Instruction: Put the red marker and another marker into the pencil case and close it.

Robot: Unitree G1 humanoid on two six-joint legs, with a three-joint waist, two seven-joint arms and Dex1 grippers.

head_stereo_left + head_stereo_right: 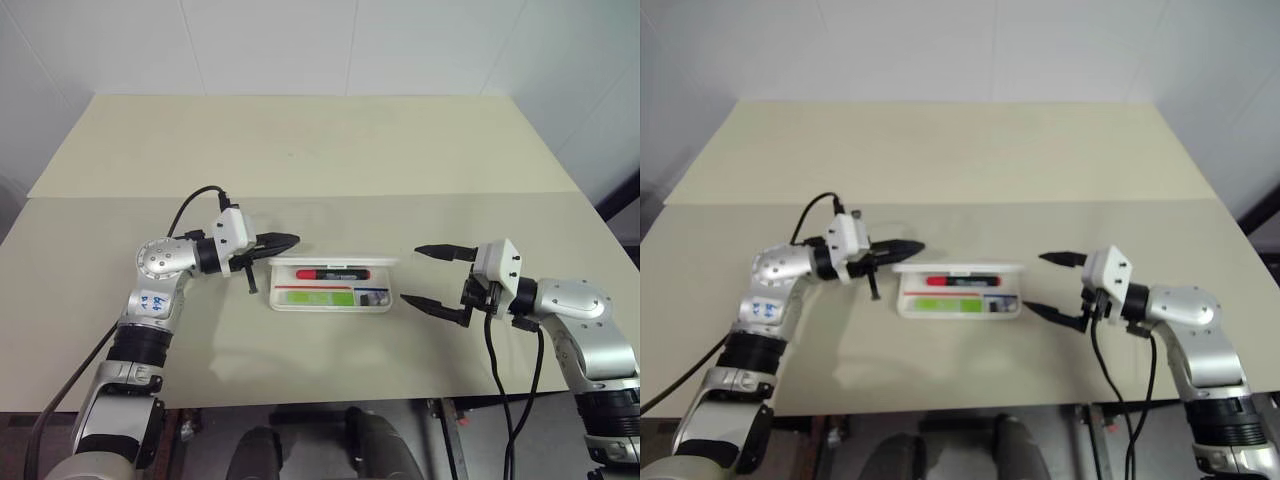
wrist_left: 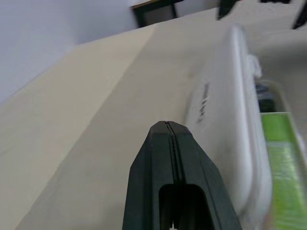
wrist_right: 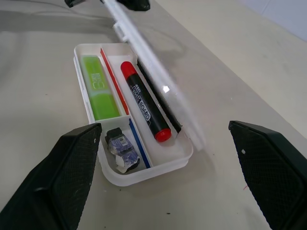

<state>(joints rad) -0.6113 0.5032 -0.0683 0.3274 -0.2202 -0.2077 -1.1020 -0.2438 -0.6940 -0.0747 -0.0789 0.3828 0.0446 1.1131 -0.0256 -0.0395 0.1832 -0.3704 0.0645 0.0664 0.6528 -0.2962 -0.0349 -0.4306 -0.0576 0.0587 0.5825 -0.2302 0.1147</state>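
Observation:
The white pencil case lies open at the middle of the table. Its lid stands half raised, leaning over the far side of the tray. The red marker lies in the far compartment under the lid. The pale-green highlighter lies in the near compartment. My left gripper is shut and empty, pointing level at the left end of the lid, its tip close by the lid's printed outer face. My right gripper stands wide open just right of the case, holding nothing.
A small grey-black lump sits in the case's small right-hand compartment. The beige table stretches far behind the case, with a seam across it. White walls stand behind it. The table's front edge runs close below the arms.

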